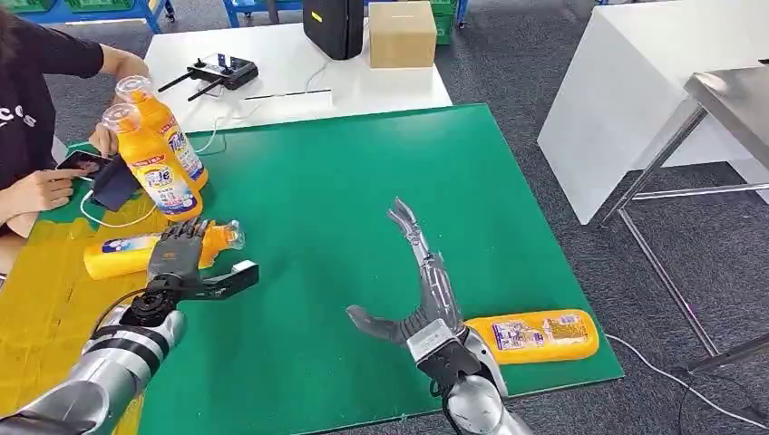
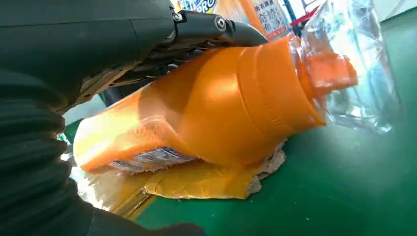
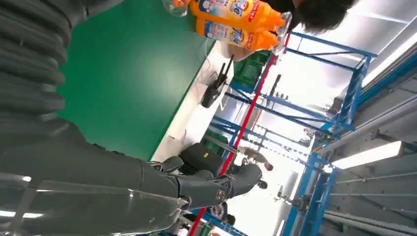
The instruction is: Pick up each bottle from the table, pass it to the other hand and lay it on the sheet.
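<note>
1. Head view: left hand [image 1: 181,258], dark fingers laid flat and straight over a lying orange plastic bottle with clear cap [image 1: 136,252], thumb stretched out to the side and off it; not possible to tell if the fingers really grip. Bottle rests on the yellow crinkled sheet [image 1: 45,299] at the edge of the smooth green mat [image 1: 308,208]. Right hand [image 1: 413,290] open over the mat, fingers spread, holding nothing; just beside its wrist lies a second orange bottle with printed label [image 1: 535,336]. Two more upright orange bottles with glossy labels [image 1: 159,149] stand near a person's hand holding a phone [image 1: 41,188].

2. Left wrist view: rounded, shiny shoulder of the lying bottle [image 2: 221,108] on the torn-edged yellow sheet [image 2: 206,184], cap wrapped in clear film; dark fingers [image 2: 216,27] pass over its top.

3. Right wrist view: right hand [image 3: 187,184], grey fingers extended, empty, above the green mat [image 3: 128,83].
</note>
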Tool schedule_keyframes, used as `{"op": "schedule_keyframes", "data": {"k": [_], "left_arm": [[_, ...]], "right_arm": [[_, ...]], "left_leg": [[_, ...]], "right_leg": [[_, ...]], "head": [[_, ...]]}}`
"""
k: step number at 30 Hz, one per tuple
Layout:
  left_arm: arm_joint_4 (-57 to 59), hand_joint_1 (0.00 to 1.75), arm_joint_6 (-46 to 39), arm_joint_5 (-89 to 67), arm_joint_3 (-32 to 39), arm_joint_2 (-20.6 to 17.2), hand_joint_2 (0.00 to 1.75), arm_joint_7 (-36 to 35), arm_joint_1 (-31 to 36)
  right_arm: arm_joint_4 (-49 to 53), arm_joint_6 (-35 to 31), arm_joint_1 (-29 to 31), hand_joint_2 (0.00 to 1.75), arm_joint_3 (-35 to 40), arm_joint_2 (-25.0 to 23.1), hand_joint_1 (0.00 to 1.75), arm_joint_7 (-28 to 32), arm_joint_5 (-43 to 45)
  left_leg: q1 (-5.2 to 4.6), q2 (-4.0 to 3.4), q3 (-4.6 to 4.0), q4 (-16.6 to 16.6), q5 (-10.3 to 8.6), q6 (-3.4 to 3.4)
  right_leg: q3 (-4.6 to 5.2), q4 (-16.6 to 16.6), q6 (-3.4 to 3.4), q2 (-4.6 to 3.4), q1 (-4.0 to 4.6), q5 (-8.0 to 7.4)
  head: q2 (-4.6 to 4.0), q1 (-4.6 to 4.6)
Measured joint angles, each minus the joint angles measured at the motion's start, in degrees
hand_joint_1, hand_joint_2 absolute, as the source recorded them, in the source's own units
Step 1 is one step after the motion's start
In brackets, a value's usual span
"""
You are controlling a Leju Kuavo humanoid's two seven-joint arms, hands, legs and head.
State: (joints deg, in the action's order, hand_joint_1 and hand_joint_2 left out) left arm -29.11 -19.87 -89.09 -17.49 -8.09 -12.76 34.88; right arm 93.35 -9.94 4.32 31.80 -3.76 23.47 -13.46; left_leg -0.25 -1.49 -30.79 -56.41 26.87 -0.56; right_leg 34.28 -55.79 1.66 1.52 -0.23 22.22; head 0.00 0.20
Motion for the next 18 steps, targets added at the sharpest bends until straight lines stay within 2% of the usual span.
{"op": "schedule_keyframes", "data": {"k": [6,8,9,14,15,18], "left_arm": [[0.61,0.00,-1.49,1.03,1.42,0.83,1.75,0.04,0.28],[0.59,0.00,-2.25,2.72,2.40,1.16,1.75,2.11,0.13],[0.52,0.00,-2.19,4.84,3.13,1.38,0.00,4.56,0.06],[-1.44,0.00,0.38,16.30,7.19,3.19,0.00,17.92,-1.24],[-2.65,0.00,1.63,20.36,8.14,3.52,1.75,21.78,-1.80],[-11.03,0.00,2.84,29.25,8.96,4.13,1.75,27.19,-6.95]], "right_arm": [[0.00,0.59,0.00,1.75,-0.46,-0.09,0.00,-0.22,-0.88],[0.00,0.94,-0.03,1.75,-0.52,-0.09,0.00,-0.31,-1.48],[0.00,0.94,-0.08,1.75,-0.59,-0.07,0.00,-0.42,-2.15],[0.00,0.87,-0.20,1.75,-0.85,0.24,0.00,-1.48,-6.13],[0.00,0.87,-0.20,1.75,-0.85,0.48,0.00,-1.92,-7.38],[0.00,0.66,-0.36,1.75,-0.94,1.66,0.00,-2.69,-10.75]], "left_leg": [[0.00,0.04,0.23,0.00,-0.04,0.00],[-0.02,0.04,0.23,0.00,-0.03,0.00],[-0.02,0.03,0.23,0.00,-0.03,0.00],[-0.06,0.06,0.22,-0.01,-0.05,-0.04],[-0.07,0.05,0.21,-0.01,-0.05,-0.04],[-0.08,-0.10,0.19,-0.02,-0.01,-0.04]], "right_leg": [[-0.18,-0.02,0.00,0.02,0.01,0.01],[-0.17,-0.01,0.00,0.01,0.01,0.00],[-0.17,-0.01,0.00,0.01,0.01,0.00],[-0.17,-0.01,0.01,0.03,-0.02,0.00],[-0.17,-0.01,0.02,0.01,-0.03,0.00],[-0.06,-0.01,0.02,-0.10,-0.02,0.00]], "head": [[0.00,0.00],[0.00,0.00],[0.00,-0.02],[0.00,0.00],[0.00,0.00],[0.00,0.02]]}}
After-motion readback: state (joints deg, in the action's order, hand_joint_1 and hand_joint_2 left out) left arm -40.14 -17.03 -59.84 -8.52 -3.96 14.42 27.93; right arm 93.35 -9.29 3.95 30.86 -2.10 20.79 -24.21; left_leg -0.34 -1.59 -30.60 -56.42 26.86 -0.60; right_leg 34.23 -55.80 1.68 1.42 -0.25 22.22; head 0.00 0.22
